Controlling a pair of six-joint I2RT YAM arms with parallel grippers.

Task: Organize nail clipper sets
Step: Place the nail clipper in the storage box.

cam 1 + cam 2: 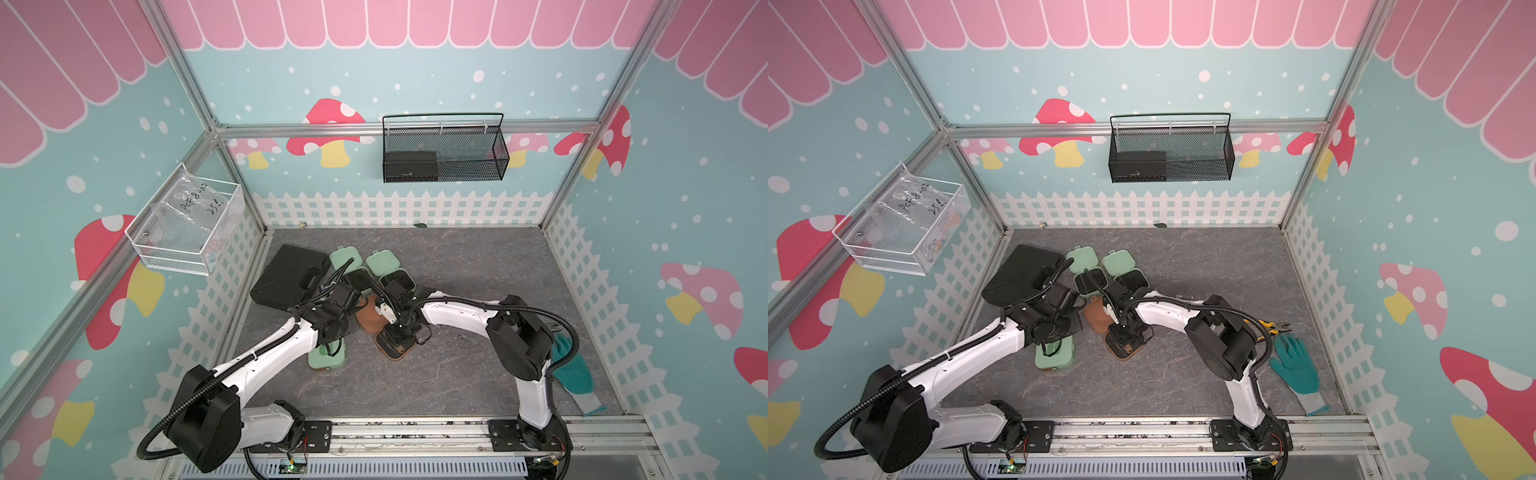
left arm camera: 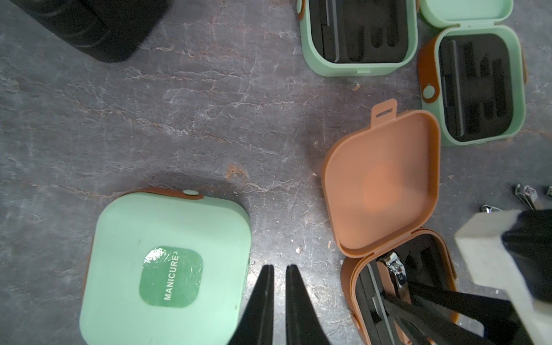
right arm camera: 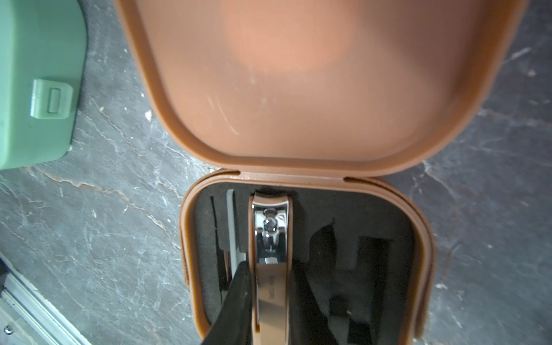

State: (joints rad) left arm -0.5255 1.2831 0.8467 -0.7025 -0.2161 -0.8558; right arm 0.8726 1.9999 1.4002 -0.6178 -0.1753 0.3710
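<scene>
The brown case point(image 3: 191, 239) lies open, its lid point(image 3: 298, 74) folded flat on the table. My right gripper point(image 3: 271, 264) is shut on a brown and silver nail clipper point(image 3: 270, 227) that sits in a slot of the case's black insert. A thin file point(image 3: 231, 221) lies in the slot beside it. My left gripper point(image 2: 279, 267) is shut and holds nothing; it hangs over bare table between a closed mint case point(image 2: 167, 263) marked MANICURE and the brown case point(image 2: 349, 277). Two open mint cases point(image 2: 310, 59) point(image 2: 519, 98) lie farther off with their slots dark. Loose silver clippers point(image 2: 525, 194) lie on the table.
A large black case point(image 1: 286, 274) with a handle lies at the back left. On the right are a teal glove point(image 1: 575, 374) and pliers point(image 1: 1273, 326). A small silver tool point(image 1: 467, 338) lies near the right arm. A black mesh basket point(image 1: 444, 149) and a white wire basket point(image 1: 187, 224) hang on the walls.
</scene>
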